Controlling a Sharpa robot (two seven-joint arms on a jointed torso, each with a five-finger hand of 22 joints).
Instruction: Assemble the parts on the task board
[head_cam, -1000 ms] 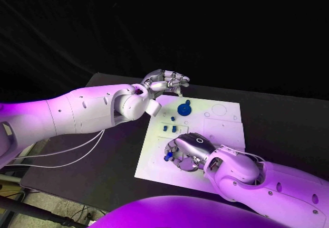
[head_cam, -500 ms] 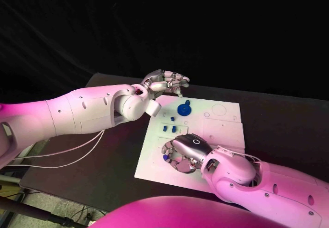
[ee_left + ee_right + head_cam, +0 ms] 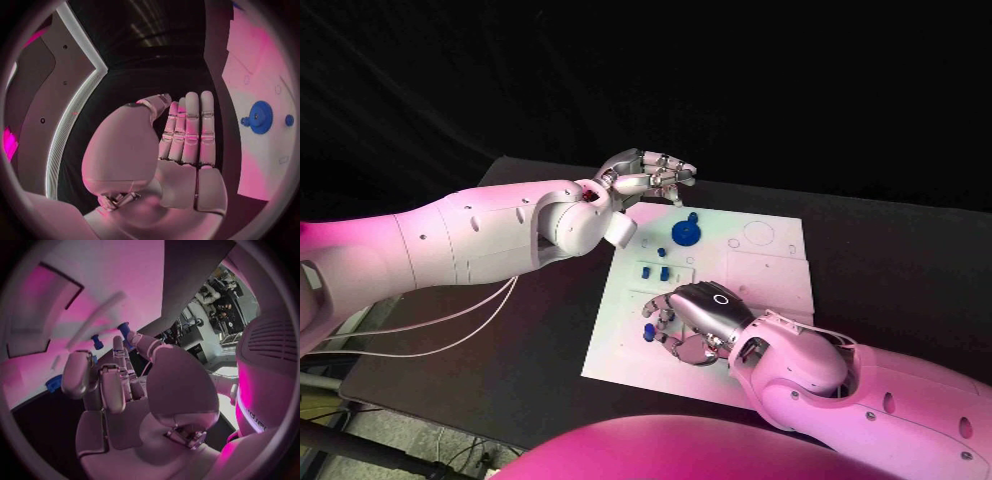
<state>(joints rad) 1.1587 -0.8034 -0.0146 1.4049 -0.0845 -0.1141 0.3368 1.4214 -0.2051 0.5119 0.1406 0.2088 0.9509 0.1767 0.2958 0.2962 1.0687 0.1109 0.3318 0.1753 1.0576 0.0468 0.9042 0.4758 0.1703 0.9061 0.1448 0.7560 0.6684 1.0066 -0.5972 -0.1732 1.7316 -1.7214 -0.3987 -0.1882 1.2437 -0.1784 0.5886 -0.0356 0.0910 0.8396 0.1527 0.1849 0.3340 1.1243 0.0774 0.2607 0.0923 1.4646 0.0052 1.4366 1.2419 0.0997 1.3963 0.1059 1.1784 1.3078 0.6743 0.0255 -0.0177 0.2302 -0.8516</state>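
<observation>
- Your right hand (image 3: 697,322) is curling over the task board (image 3: 769,275) at its 7 o'clock corner, opening beside a small blue part (image 3: 651,330).
- Your left hand (image 3: 646,175) is hovering empty at 11 o'clock, fingers pressed together, near the blue gear (image 3: 685,231).

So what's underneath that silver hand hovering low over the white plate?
Under the right hand lies the white task board, with a small blue part at its fingertips. Whatever sits beneath the palm is covered.

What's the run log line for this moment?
left hand: fingers together, holds nothing, above board's far edge | right hand: over near parts, grasp unclear | gear: on board
</observation>
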